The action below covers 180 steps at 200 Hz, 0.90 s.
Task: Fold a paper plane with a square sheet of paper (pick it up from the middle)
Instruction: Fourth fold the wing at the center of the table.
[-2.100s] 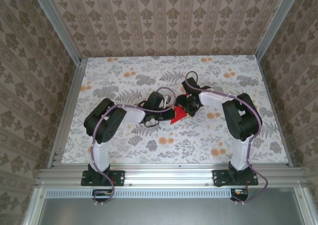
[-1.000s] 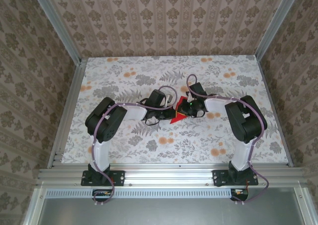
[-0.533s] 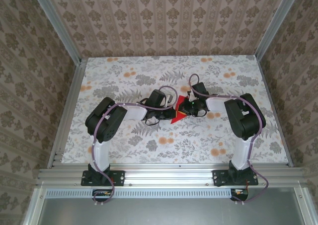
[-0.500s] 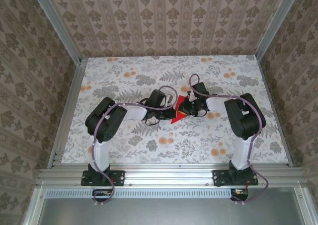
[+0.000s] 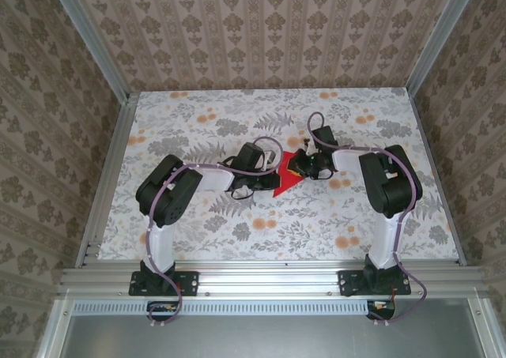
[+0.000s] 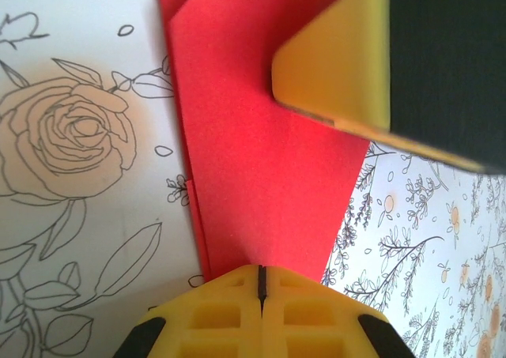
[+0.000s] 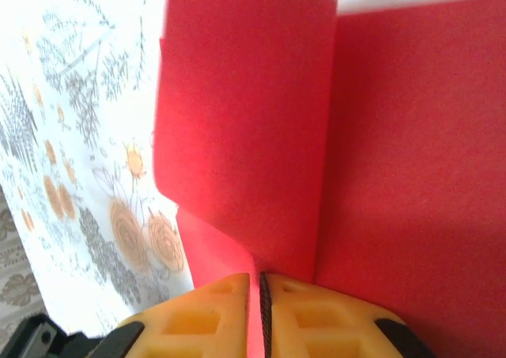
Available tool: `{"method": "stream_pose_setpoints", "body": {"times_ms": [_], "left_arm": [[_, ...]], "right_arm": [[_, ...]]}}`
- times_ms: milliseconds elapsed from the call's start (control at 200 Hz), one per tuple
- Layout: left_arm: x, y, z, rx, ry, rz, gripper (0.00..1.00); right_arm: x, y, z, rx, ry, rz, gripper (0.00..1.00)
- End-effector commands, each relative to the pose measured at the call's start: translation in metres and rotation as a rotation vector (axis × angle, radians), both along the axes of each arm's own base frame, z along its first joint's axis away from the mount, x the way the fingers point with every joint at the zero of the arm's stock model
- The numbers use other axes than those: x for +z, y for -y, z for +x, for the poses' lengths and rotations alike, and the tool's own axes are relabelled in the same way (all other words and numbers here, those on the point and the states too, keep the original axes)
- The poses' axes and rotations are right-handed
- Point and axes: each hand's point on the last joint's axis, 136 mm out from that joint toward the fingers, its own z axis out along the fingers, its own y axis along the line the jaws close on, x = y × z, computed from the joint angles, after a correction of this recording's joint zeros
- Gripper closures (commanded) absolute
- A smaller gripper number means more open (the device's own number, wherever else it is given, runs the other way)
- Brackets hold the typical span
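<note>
Patterned wallpaper (image 5: 261,26) closes off the sides and back of a floral counter (image 5: 198,224), with an aluminium rail (image 5: 269,277) along the near edge where both arms are bolted. Both arms reach inward and meet near the middle of the counter, where the red paper (image 5: 283,186) lies flat on the flower print, partly folded into a pointed wedge whose tip aims toward the near edge. The left hand (image 5: 262,181) sits at the paper's left side and the right hand (image 5: 301,167) at its far right side, the two close to each other. From the left wrist, the left hand (image 6: 259,273) has its yellow fingers pressed together with only a thin seam between them, right at the narrow end of the red paper (image 6: 261,176), which shows layered edges along its left side; whether any paper is pinched in that seam cannot be told. A yellow finger (image 6: 340,65) of the other hand rests on the paper at the upper right of that view. From the right wrist, the right hand (image 7: 254,283) has its fingers almost together, with a sliver of red in the slit between them, and a raised flap of the paper runs away from the fingertips beside a straight crease
</note>
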Motion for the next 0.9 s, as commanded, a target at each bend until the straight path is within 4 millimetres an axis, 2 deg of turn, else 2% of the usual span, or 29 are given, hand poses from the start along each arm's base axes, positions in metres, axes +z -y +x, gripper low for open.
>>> {"method": "stream_pose_setpoints", "body": {"times_ms": [0,100,205,300,375,505,620,750,895], "left_arm": [[-0.055,-0.033,-0.035,-0.019,-0.149,0.197,1.0],[-0.056,-0.033,-0.035,-0.024,-0.147,0.201,1.0],[-0.055,-0.033,-0.035,-0.022,-0.146,0.205,1.0],[-0.056,-0.035,-0.034,-0.015,-0.145,0.214,1.0],[-0.056,-0.035,-0.034,-0.01,-0.144,0.221,1.0],[-0.057,-0.036,-0.033,-0.005,-0.143,0.224,1.0],[-0.056,-0.036,-0.033,-0.004,-0.141,0.226,1.0],[-0.056,-0.036,-0.033,-0.007,-0.141,0.227,1.0],[-0.056,-0.037,-0.035,-0.012,-0.147,0.235,1.0]], "right_arm": [[-0.007,0.027,0.025,-0.07,0.041,-0.102,0.85],[0.005,0.029,0.031,-0.072,0.079,-0.112,0.84],[0.028,0.024,0.035,-0.049,0.135,-0.086,0.84],[0.046,0.012,0.027,-0.002,0.162,-0.034,0.83],[0.051,0.003,0.014,0.031,0.159,-0.003,0.83],[0.042,-0.013,-0.009,0.075,0.109,0.031,0.83],[0.028,-0.02,-0.017,0.081,0.069,0.032,0.84],[0.016,-0.024,-0.015,0.089,0.042,0.037,0.86],[0.005,-0.015,-0.004,0.079,0.022,-0.015,0.86]]}}
